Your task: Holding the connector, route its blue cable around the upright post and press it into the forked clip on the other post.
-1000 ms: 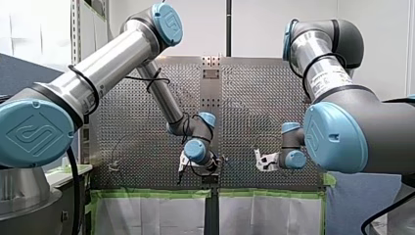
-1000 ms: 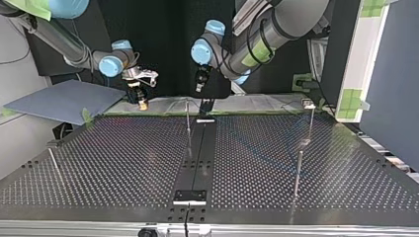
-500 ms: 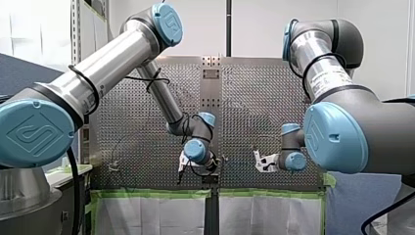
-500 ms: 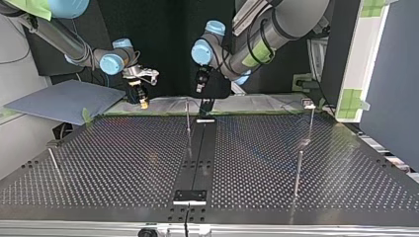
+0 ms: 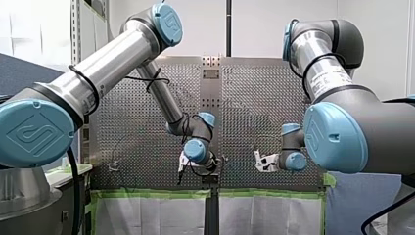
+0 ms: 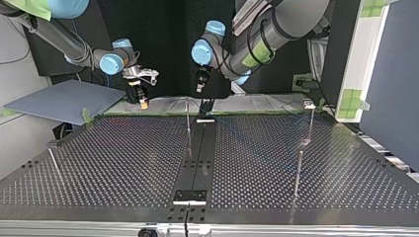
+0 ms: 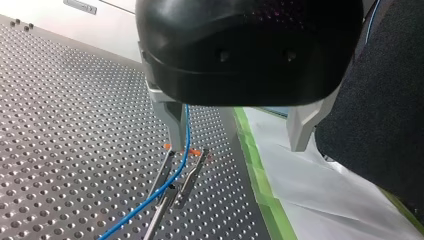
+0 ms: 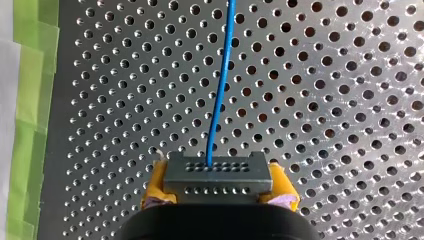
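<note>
The front view is bright and even, with soft streaks of glare along my left arm [image 5: 105, 66]. In the top view the backdrop is dark, and the perforated table [image 6: 123, 163] gives off a purplish sheen. In the left wrist view my left gripper [image 7: 237, 147] looms hazy near the lens, perhaps out of focus. The connector [image 8: 218, 175] is flatly lit, and the table holes around it glint.
</note>
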You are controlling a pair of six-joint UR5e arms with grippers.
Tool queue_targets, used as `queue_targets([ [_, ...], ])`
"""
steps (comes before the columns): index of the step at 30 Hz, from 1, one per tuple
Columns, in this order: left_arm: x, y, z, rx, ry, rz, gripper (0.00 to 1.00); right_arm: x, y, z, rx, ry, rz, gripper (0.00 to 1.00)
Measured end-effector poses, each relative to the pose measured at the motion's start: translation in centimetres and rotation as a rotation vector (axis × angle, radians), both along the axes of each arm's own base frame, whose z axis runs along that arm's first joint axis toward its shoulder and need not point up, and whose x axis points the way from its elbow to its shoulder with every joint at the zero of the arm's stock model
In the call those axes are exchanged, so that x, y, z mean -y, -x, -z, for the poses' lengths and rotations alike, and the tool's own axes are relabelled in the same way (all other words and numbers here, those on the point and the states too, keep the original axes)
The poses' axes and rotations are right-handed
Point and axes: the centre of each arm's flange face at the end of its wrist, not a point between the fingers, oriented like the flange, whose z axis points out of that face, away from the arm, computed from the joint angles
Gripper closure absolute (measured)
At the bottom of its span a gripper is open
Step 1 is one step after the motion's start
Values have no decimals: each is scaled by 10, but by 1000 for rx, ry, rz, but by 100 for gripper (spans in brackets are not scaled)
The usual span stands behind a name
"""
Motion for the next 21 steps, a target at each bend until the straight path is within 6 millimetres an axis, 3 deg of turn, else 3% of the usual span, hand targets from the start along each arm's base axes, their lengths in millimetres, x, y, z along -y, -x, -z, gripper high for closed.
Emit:
queue_targets([
  [21, -1, 0, 0, -2, 2, -6, 0, 1, 0, -1, 12, 7, -3, 100],
])
